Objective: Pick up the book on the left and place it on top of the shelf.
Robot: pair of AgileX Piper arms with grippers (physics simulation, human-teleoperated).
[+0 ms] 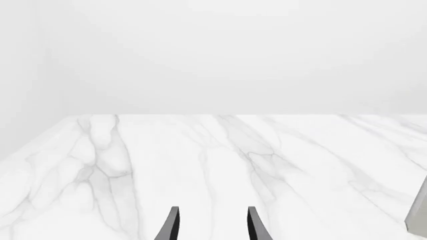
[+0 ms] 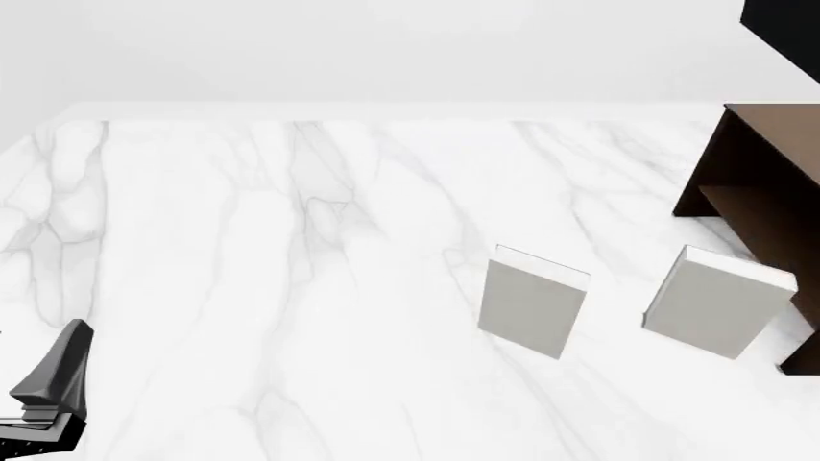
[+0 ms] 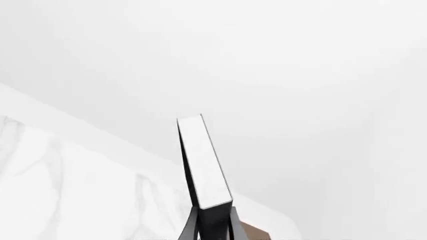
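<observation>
My right gripper [image 3: 212,227] was clamped on the thin dark-covered book with white page edges [image 3: 203,162], its long axis running out along my fingers. Only a brown corner of the dark wooden shelf [image 2: 756,182] showed just beyond the book. My left gripper [image 1: 211,225] stood apart, empty. No writing was readable.
</observation>
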